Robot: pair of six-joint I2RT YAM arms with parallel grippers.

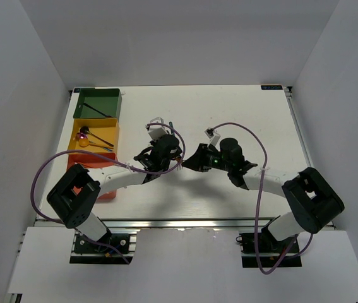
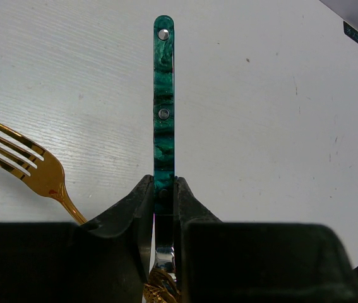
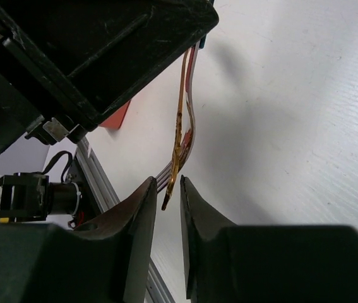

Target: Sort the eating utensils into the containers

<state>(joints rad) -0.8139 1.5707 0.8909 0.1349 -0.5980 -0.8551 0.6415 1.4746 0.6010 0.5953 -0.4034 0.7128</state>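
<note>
a: what's nearest, at the arms?

b: in the left wrist view the left gripper (image 2: pixel 165 208) is clamped on a teal-handled utensil (image 2: pixel 163 101), its handle sticking straight out from between the fingers over the white table (image 2: pixel 280 126). a gold fork (image 2: pixel 24 161) lies just beside it on the left, tines pointing away to the left

a: and the right one?

b: the right gripper (image 3: pixel 168 202) has its fingers close together with a thin gold utensil (image 3: pixel 180 126) running down into the narrow gap. whether they actually pinch it, i cannot tell. from above, the two grippers meet near the middle of the table, the left gripper (image 1: pixel 166 154) just beside the right gripper (image 1: pixel 205 160)

a: where are the trays?

b: farther back on the left edge, in a row: the orange-red tray (image 1: pixel 84 160) nearest, partly hidden by the left arm, then the yellow tray (image 1: pixel 103 126) holding a few utensils, one purple, then the dark green tray (image 1: pixel 96 98) farthest, with a thin dark utensil (image 1: pixel 96 111) in it
</note>
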